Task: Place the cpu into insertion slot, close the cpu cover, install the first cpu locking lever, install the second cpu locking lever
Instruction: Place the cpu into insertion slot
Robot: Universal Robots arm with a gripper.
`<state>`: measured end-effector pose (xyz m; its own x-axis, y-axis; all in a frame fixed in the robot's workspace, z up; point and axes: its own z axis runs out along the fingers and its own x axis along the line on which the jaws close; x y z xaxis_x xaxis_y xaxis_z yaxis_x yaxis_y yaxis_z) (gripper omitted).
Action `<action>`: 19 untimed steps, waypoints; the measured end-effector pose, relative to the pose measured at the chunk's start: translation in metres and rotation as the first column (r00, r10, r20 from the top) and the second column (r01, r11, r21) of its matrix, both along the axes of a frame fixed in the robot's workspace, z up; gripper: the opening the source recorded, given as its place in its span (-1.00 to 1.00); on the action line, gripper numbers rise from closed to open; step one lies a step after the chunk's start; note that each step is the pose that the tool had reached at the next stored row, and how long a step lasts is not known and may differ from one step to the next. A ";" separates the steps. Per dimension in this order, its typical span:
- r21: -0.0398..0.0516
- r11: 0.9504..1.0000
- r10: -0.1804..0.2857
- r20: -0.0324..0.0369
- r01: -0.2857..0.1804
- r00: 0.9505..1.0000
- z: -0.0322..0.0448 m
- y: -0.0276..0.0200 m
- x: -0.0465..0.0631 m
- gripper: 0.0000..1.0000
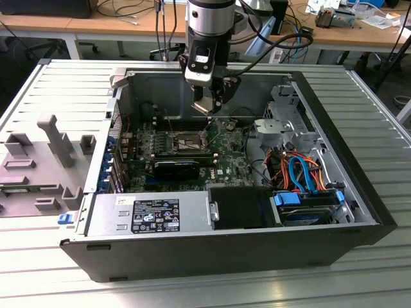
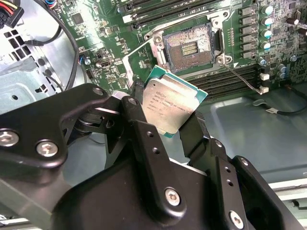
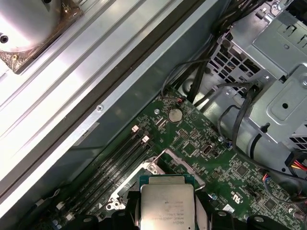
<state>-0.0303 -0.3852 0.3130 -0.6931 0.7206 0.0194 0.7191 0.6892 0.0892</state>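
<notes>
- The gripper [image 2: 165, 116] pinches the cpu [image 2: 173, 98] by two side edges. The chip is tilted, up in the air above the green board [image 2: 96, 43].
- The insertion slot [image 2: 188, 47] lies open and bare just ahead of the chip, with clear air between them.
- The case [image 1: 225, 250] walls stand well apart from the arm.
- Small print covers the chip's top. A black label [image 1: 156, 215] sits on the grey power box [image 1: 192, 215].

A ribbed, silvery metal table [image 1: 376, 115] spans the foreground; behind it stand light wooden desks [image 1: 83, 25] on white legs, strewn with cables [image 1: 125, 8], over a dark floor [image 1: 22, 61], evenly lit
</notes>
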 end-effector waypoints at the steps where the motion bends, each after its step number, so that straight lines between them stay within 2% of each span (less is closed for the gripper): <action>1: 0.000 1.000 -0.004 0.000 0.004 1.000 0.0000 0.0000 0.000 0.09; 19: 0.000 0.998 -0.065 0.000 0.065 0.998 0.0000 0.0000 0.000 0.09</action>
<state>-0.0303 -0.3852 0.3130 -0.6448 0.7641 0.0193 0.7623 0.6410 0.0893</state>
